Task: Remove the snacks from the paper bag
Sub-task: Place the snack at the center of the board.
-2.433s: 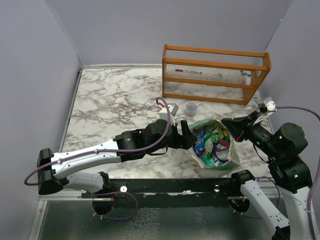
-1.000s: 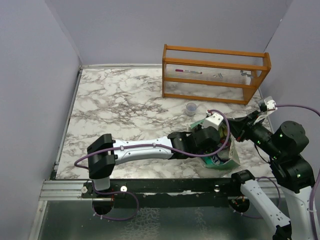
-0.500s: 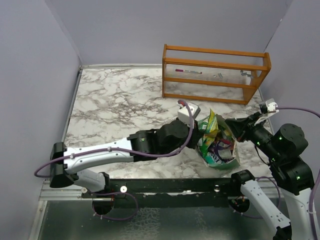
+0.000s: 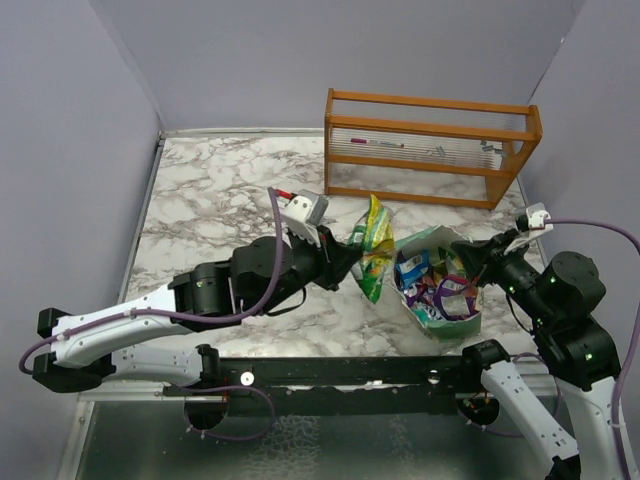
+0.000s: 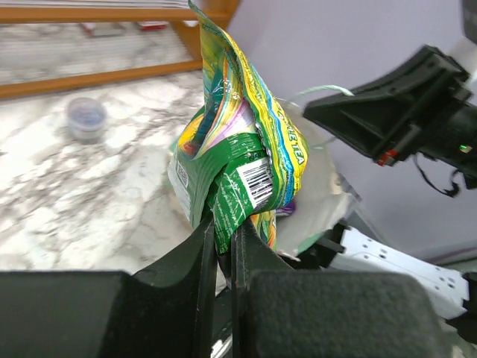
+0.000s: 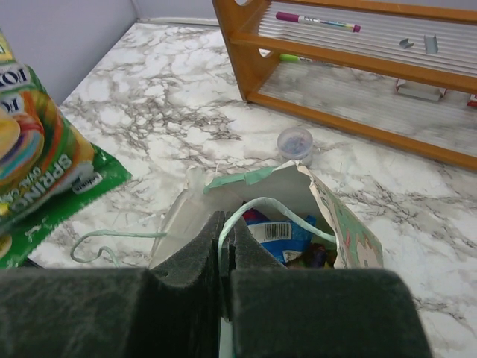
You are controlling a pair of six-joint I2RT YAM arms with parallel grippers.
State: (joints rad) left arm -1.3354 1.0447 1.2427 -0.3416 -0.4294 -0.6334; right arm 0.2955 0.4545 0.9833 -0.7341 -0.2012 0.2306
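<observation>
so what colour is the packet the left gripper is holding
Green and yellow packet, clearest in the left wrist view.

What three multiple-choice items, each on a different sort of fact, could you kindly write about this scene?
1. Where does the small clear cup stand?
A) inside the paper bag
B) on the marble table, between the orange wooden rack and the bag
C) on the rack

2. Which colours dominate the snack packet held by the left gripper?
A) green and yellow
B) red and white
C) plain blue

3. What is the state of the right gripper?
A) open above the rack
B) shut on the cup
C) shut on the bag's handle

Answers:
1 B, the right wrist view shows it on the marble between them.
2 A, the left wrist view shows green and yellow foil.
3 C, its fingers pinch the mint string loop.
</observation>
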